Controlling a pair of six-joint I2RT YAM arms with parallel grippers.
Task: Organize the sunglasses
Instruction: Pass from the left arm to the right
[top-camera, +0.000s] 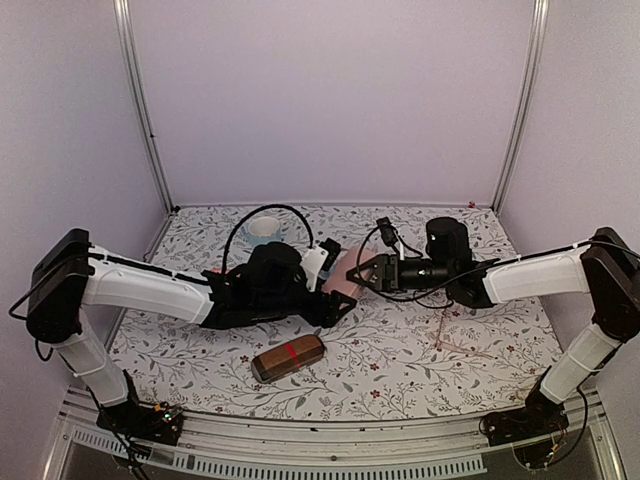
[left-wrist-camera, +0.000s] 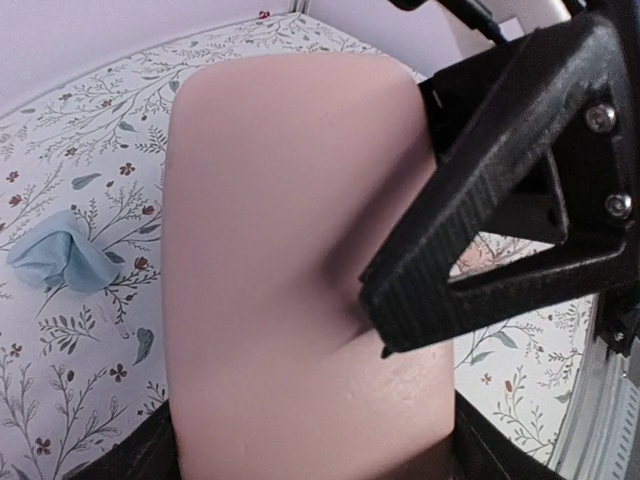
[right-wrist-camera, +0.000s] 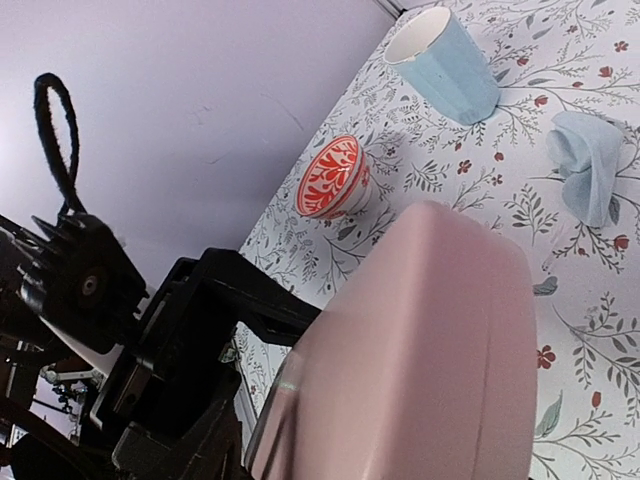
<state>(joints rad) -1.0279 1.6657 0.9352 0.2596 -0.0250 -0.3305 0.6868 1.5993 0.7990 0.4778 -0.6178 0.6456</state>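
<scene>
Pink case (left-wrist-camera: 290, 270) in the left claw (top-camera: 336, 282), right claw (top-camera: 366, 272) up against it.
Left claw clenched on the pink case, which fills the gap between its fingers. Right claw sits at the case's other end with one finger (left-wrist-camera: 500, 190) touching its side; can't tell whether it's gripping. Sunglasses (top-camera: 447, 335): a faint thin-framed pair lies flat on the bench (top-camera: 400, 380), behind the right claw beside its forearm, well apart from both claws. Brown case (top-camera: 288, 357) on the near side of the left claw. Blue cup (right-wrist-camera: 445, 62), red-patterned bowl (right-wrist-camera: 332, 180) and blue cloth (right-wrist-camera: 590, 165) lie beyond the right claw.
</scene>
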